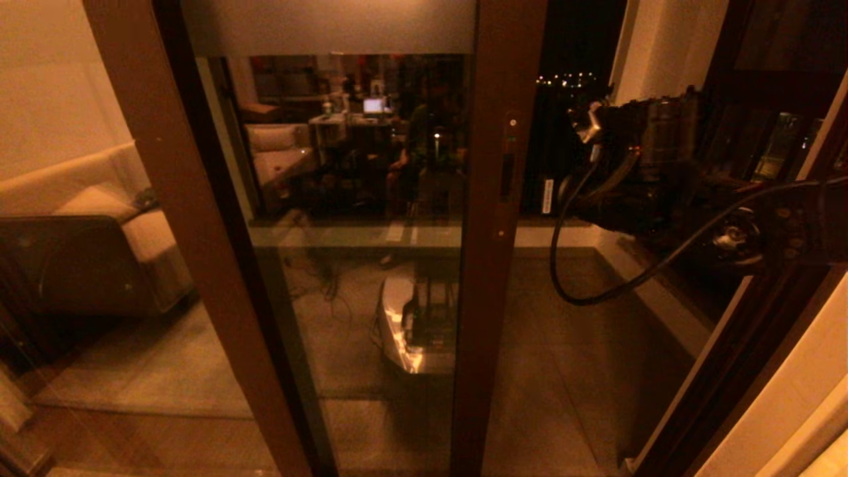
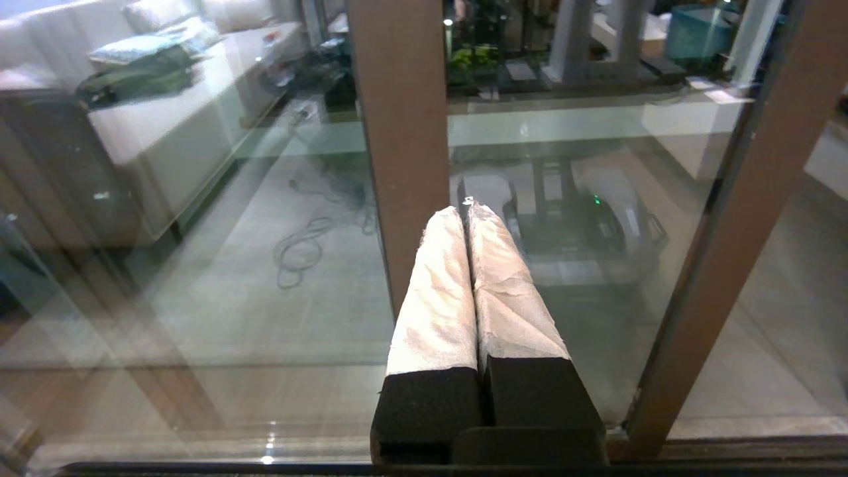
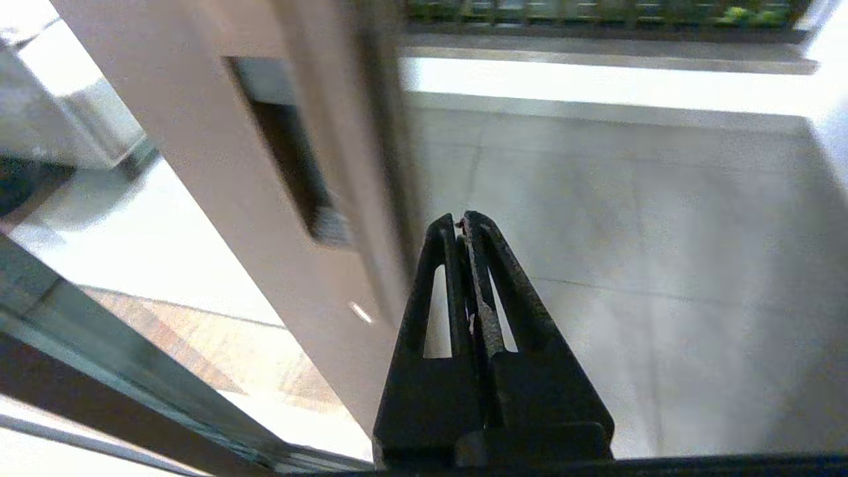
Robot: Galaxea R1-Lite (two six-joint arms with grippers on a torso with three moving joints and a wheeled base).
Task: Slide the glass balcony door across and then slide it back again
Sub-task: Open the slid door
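The glass balcony door (image 1: 358, 199) stands in front of me, part way across. Its brown stile (image 1: 493, 265) carries a narrow dark handle slot (image 1: 507, 175). My right arm (image 1: 649, 172) reaches into the gap to the right of that stile. The right gripper (image 3: 460, 218) is shut on nothing, close beside the stile's edge and level with the handle slot (image 3: 291, 159); I cannot tell whether it touches. The left gripper (image 2: 466, 209) does not show in the head view. Its white-wrapped fingers (image 2: 437, 298) are pressed together, empty, in front of a brown upright (image 2: 404, 132) and the door glass (image 2: 596, 165).
The balcony floor (image 1: 563, 371) shows through the gap. A dark frame and a pale wall (image 1: 782, 397) bound the gap on the right. A black cable loop (image 1: 563, 278) hangs from the right arm. A sofa (image 1: 99, 218) shows in the left glass panel.
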